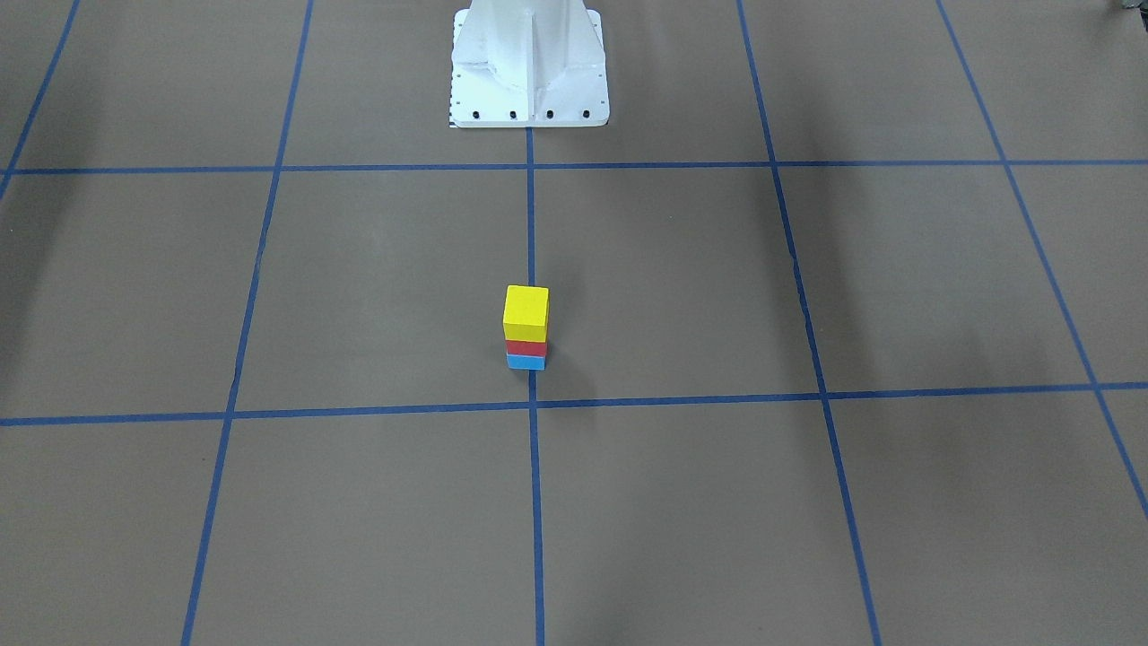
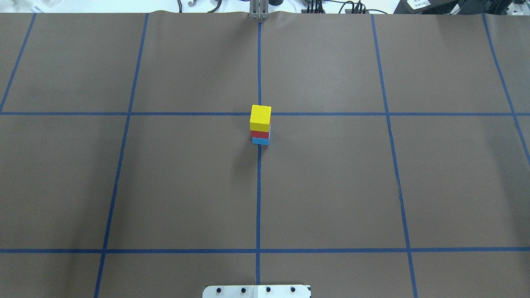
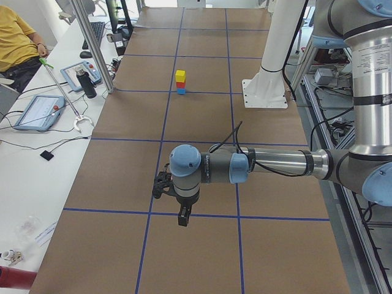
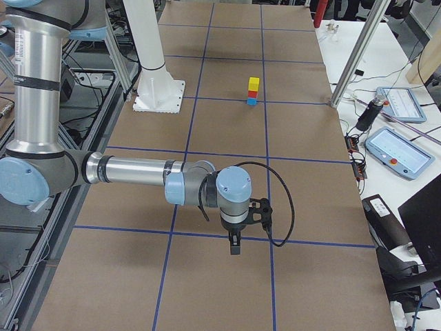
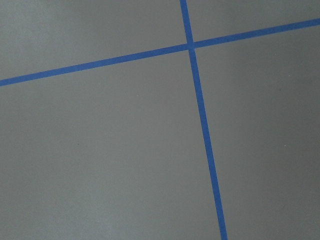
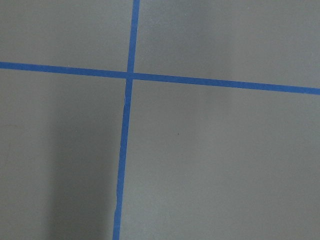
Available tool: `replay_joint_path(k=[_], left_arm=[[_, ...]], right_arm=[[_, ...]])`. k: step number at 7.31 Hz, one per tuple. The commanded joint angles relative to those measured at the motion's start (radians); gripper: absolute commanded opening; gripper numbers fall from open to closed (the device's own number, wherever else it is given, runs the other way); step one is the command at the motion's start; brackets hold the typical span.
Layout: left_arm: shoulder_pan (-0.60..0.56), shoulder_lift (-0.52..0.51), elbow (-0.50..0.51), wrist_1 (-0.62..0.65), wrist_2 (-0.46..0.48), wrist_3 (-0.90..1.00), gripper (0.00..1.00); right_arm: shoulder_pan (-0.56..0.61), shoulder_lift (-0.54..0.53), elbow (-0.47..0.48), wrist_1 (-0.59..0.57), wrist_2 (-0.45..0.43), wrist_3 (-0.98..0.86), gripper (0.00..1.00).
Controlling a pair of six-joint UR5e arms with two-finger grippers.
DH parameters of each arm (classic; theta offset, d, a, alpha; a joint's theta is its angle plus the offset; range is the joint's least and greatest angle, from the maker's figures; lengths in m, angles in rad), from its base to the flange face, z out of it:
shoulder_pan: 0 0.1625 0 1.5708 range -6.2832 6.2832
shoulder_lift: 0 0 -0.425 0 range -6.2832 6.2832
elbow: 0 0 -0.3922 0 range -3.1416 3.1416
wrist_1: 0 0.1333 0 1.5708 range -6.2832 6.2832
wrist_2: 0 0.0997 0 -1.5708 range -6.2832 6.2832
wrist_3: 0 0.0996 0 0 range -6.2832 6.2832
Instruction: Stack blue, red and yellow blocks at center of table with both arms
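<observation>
A stack stands at the table's centre: the yellow block (image 2: 261, 117) on top, the red block (image 2: 259, 134) under it, the blue block (image 2: 260, 141) at the bottom. The stack also shows in the front view, with yellow (image 1: 526, 312), red (image 1: 526, 348) and blue (image 1: 526, 362). Nothing touches it. My left gripper (image 3: 182, 215) shows only in the left side view, far from the stack. My right gripper (image 4: 235, 245) shows only in the right side view, also far off. I cannot tell whether either is open or shut. The wrist views show only bare table and tape.
The robot's white base (image 1: 529, 67) stands at the table's edge behind the stack. Blue tape lines (image 2: 258, 186) grid the brown table. Operator tablets (image 3: 38, 112) and cables lie on the white bench beside the table, where a person in yellow (image 3: 17, 37) sits.
</observation>
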State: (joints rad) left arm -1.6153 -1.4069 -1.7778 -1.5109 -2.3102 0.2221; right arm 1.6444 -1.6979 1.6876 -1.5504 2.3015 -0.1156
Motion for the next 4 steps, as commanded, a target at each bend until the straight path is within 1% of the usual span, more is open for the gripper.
replay_joint_path(k=[1,4], left_arm=[[0.000,-0.001,-0.002,-0.002,0.000,-0.001,1.00],[0.002,-0.003,-0.005,-0.002,0.000,-0.001,1.00]], right_arm=[[-0.002,0.000,0.000,0.000,0.006,-0.001,1.00],[-0.002,-0.002,0.000,0.000,0.004,-0.001,1.00]])
